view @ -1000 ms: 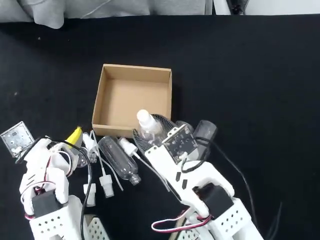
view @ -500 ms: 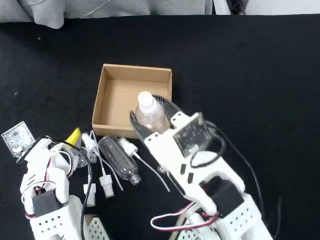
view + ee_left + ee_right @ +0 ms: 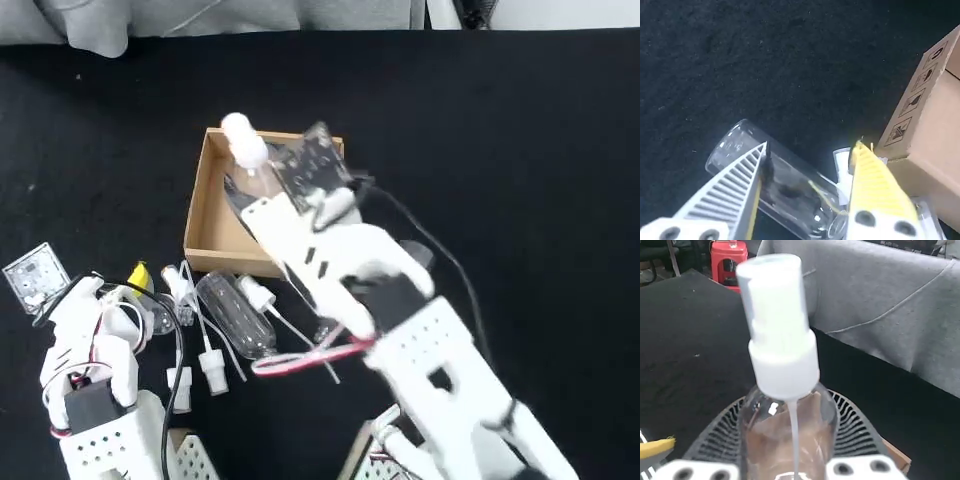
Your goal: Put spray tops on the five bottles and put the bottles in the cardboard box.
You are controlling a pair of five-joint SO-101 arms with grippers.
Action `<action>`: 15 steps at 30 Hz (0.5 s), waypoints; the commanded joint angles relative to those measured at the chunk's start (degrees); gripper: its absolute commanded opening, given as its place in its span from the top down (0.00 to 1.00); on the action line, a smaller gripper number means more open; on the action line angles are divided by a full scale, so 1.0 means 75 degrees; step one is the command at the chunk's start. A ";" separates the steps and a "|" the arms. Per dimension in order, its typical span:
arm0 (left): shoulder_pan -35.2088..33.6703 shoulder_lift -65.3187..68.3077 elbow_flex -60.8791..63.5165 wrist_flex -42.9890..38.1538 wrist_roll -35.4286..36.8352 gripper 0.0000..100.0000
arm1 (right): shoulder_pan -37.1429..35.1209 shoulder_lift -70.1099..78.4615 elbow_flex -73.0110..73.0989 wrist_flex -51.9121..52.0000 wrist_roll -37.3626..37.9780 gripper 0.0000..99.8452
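Tabletop (image 3: pixel 500 150): right gripper (image 3: pixel 262 180) holds bottle (image 3: pixel 246 155) over cardboard box (image 3: pixel 212 225).

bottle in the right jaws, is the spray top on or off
On. A white spray top caps the bottle, and its dip tube runs down inside the clear body.

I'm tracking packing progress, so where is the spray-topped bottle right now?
High view: the spray-topped bottle sits in the right gripper, held over the far part of the cardboard box.
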State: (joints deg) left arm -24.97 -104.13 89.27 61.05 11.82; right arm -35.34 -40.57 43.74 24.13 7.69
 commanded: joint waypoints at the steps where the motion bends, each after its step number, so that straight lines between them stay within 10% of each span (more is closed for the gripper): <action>1: -0.0006 -0.0059 -0.0076 -0.0164 -0.0070 0.75 | 0.0270 0.0791 -0.0533 -0.1125 0.0023 0.95; 15: 0.0006 -0.0059 -0.0064 -0.0164 -0.0082 0.75 | 0.0270 0.3229 -0.0568 -0.3727 0.0023 0.95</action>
State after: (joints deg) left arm -24.97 -104.13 89.27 61.05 11.82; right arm -35.34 -17.54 43.74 0.84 7.69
